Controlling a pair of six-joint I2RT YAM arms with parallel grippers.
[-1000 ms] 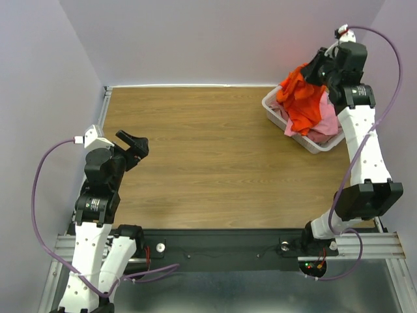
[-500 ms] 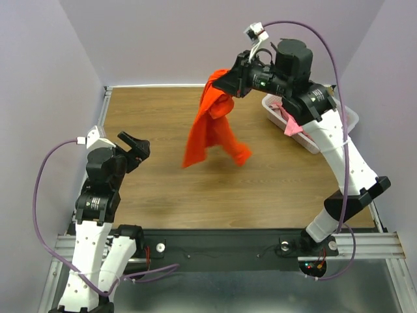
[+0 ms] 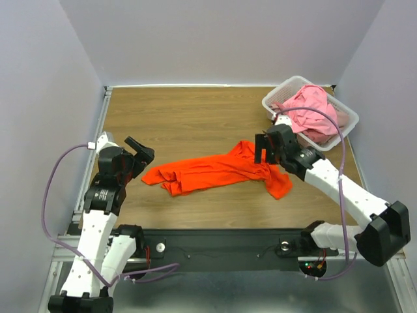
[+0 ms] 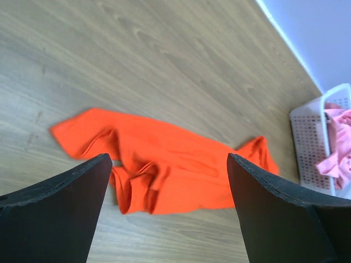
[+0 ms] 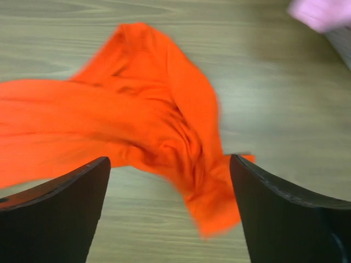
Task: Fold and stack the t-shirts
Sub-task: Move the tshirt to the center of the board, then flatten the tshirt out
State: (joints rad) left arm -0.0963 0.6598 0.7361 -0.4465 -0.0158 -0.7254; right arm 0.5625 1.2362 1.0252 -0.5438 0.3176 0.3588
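The orange t-shirt (image 3: 215, 171) (image 4: 164, 164) (image 5: 137, 115) lies crumpled in a long strip across the middle of the wooden table. The pink t-shirt (image 3: 309, 111) (image 4: 340, 142) (image 5: 318, 11) is bunched up in the white basket (image 3: 273, 104) (image 4: 310, 142) at the back right. My right gripper (image 3: 264, 149) (image 5: 169, 160) hangs open just over the orange shirt's right end, nothing between its fingers. My left gripper (image 3: 140, 150) (image 4: 169, 156) is open near the shirt's left end, above the table, holding nothing.
The table (image 3: 195, 117) is walled by lilac panels at the back and both sides. The basket sits in the far right corner, beside the right wall. A black rail with the arm bases (image 3: 221, 244) runs along the near edge.
My right gripper carried the orange t-shirt out of the basket, swung it left and down to the table, then opened and let it go. The left arm shifted slightly.
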